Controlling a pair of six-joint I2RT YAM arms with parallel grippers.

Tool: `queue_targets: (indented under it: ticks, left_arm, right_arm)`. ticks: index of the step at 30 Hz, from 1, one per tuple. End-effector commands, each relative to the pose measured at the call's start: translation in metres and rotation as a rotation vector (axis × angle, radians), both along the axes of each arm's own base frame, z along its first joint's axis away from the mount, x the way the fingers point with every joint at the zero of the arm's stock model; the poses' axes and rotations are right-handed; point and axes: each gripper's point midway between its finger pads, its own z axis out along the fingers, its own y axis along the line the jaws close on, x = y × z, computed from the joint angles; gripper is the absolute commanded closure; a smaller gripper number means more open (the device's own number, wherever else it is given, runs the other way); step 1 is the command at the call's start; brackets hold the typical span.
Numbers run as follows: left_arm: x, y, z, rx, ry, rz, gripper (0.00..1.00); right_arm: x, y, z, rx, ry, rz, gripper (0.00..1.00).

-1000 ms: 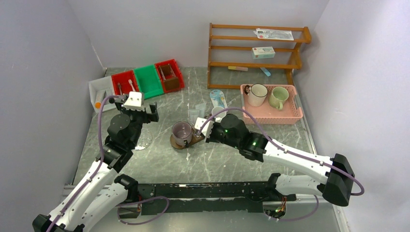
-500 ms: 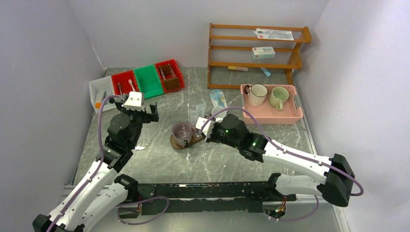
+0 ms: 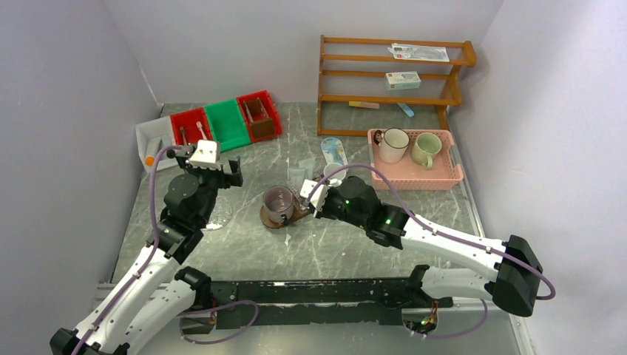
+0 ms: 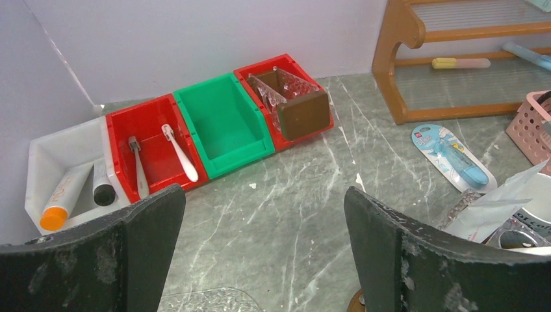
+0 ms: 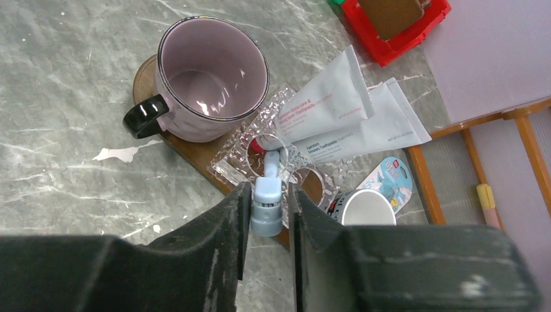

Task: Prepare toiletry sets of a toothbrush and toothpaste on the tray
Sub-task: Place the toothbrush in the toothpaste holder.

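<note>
Item: tray (image 5: 195,158). Flat dark brown wooden board with a rounded end, lying on the grey marbled table (image 3: 244,251) at mid-table, between the two arms.

On it:
- Mug (image 5: 195,91), glossy lilac, round, with a black handle, at the tray's left end.
- Glass cup (image 5: 237,157), clear and patterned, just beside the mug. It held two soft white tubes (image 5: 331,97) fanned out over its rim.
- Toothbrush (image 5: 268,208), pale blue with a squared butt, standing in the cup.

Right gripper (image 5: 268,190): dark fingers nearly together, closely flanking the toothbrush butt. Whether they pinched it could not be told. In the overhead view this arm hid the cup and the tray's right end.

Left gripper (image 4: 260,250): fingers spread wide, nothing between them, raised over the table left of the tray.

Surroundings:
- White mug (image 5: 364,209) with dark lettering, close by the tray's far end.
- Carded blue toothbrush pack (image 4: 448,153), flat on the table.
- Row of plastic bins: white bin (image 4: 49,153) with tubes, red bin (image 4: 123,127) with two brushes, and green bin (image 4: 221,117).
- Wooden rack (image 3: 392,74) against the back wall.
- Pink slotted basket (image 3: 444,176) holding a white cup (image 3: 393,144) and a green cup (image 3: 425,148).
</note>
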Motion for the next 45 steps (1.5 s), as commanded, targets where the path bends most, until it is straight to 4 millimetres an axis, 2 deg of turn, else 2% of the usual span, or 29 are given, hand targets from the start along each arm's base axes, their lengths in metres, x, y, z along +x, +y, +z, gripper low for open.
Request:
queue_targets:
  ticks: [1, 6, 16, 25, 28, 32, 37, 40, 45]
  left_arm:
    - [-0.001, 0.001, 0.008, -0.007, -0.012, -0.005, 0.03]
    - [-0.001, 0.001, 0.008, -0.007, -0.012, -0.004, 0.03]
    - [-0.001, 0.002, 0.008, -0.008, -0.009, -0.001, 0.03]
    - [-0.001, 0.003, 0.009, -0.014, -0.006, 0.003, 0.03]
    - [-0.002, 0.003, 0.01, -0.017, -0.008, 0.004, 0.03]
    - [-0.003, 0.004, 0.013, -0.025, -0.015, 0.005, 0.03]
    - [-0.005, 0.004, 0.017, -0.039, -0.025, 0.002, 0.03]
    - [-0.007, 0.006, 0.02, -0.044, -0.033, 0.003, 0.03]
    - [-0.012, 0.008, 0.026, -0.056, -0.056, 0.001, 0.03]
  right_arm:
    - [0.003, -0.003, 0.005, 0.033, -0.009, -0.025, 0.66]
    - [0.002, -0.003, 0.01, 0.057, -0.014, -0.027, 0.64]
    - [-0.002, -0.001, 0.035, 0.13, -0.02, -0.016, 0.5]
    - [-0.013, -0.001, 0.088, 0.283, -0.007, -0.006, 0.31]
    - [-0.014, -0.003, 0.104, 0.328, 0.001, -0.016, 0.29]
    - [-0.004, -0.011, 0.115, 0.358, 0.02, -0.083, 0.26]
    - [0.024, -0.032, 0.121, 0.406, 0.06, -0.233, 0.23]
    - [0.045, -0.05, 0.12, 0.44, 0.077, -0.351, 0.21]
    - [0.076, -0.085, 0.115, 0.485, 0.097, -0.571, 0.1]
